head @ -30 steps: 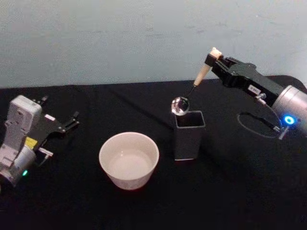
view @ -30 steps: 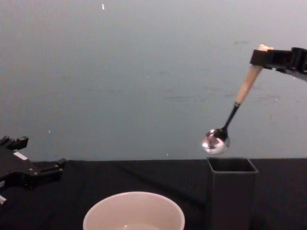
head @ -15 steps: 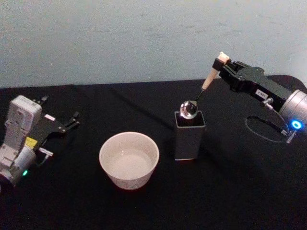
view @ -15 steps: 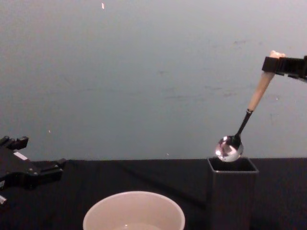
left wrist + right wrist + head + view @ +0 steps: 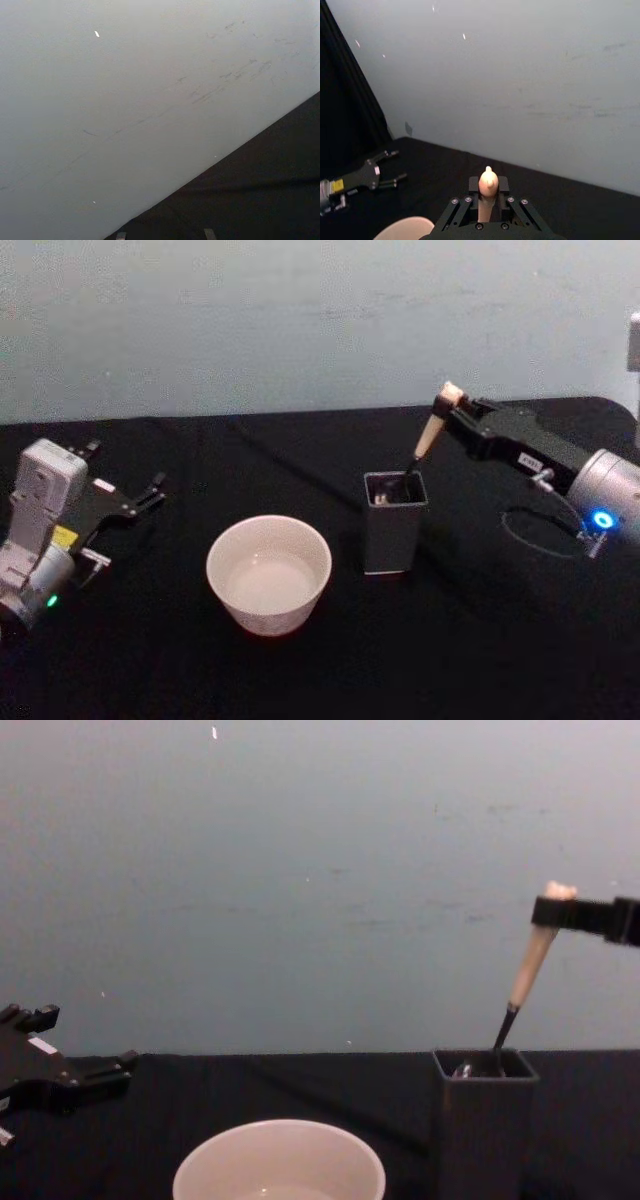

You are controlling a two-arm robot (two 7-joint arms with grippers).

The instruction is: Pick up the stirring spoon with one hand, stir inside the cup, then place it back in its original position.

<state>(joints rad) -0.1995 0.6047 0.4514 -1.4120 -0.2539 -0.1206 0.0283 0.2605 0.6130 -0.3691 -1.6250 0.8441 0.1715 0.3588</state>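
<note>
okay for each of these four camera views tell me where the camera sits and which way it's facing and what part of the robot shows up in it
Head view: high on the robot, looking down at the black table; shows the left gripper parked left, the right gripper holding the stirring spoon in the dark grey holder, beside the cup.
Chest view: low, facing across the table to the wall; both grippers at its edges.
Left wrist view: aimed at wall and table edge.
Right wrist view: looks along its own fingers past the spoon's handle.
Head and chest share cup, holder, spoon.

Looks like a lab test setup: table (image 5: 300,680) w/ black cloth, bare scuffed pale wall (image 5: 250,320) behind, two robot arms, no home clutter
</note>
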